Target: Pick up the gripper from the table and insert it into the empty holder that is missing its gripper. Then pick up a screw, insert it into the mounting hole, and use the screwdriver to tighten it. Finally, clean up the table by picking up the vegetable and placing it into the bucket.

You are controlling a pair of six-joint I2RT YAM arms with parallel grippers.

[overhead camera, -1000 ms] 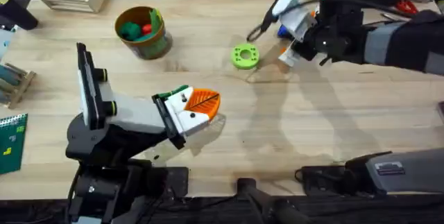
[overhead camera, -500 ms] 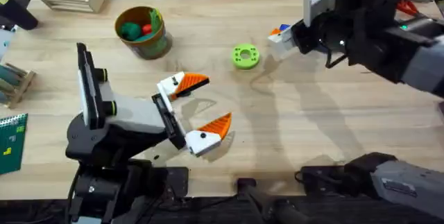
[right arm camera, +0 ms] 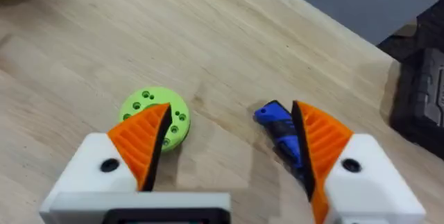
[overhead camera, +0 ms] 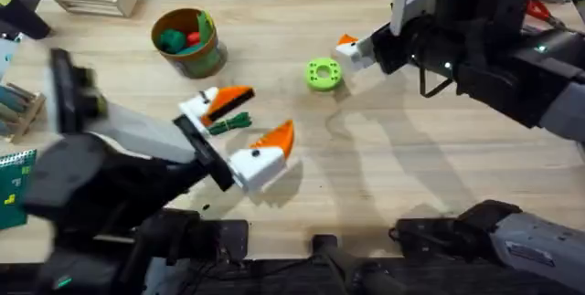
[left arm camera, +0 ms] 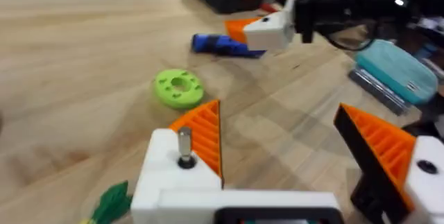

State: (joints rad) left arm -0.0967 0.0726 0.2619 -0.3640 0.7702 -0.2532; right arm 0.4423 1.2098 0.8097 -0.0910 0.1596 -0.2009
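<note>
Wooden desk (overhead camera: 384, 176) seen from above, two robot arms reaching in. Left tool (overhead camera: 245, 123), spread wide near centre, hovers around the vegetable (overhead camera: 230, 124), a small green sprig lying on the desk. Right tool (overhead camera: 352, 46) at one o'clock also gapes wide, above the blue screwdriver (right arm camera: 281, 135). Bucket (overhead camera: 187, 41) sits at eleven o'clock. Cleanup appears to be the step underway; whether fin and screw are fitted cannot be told
</note>
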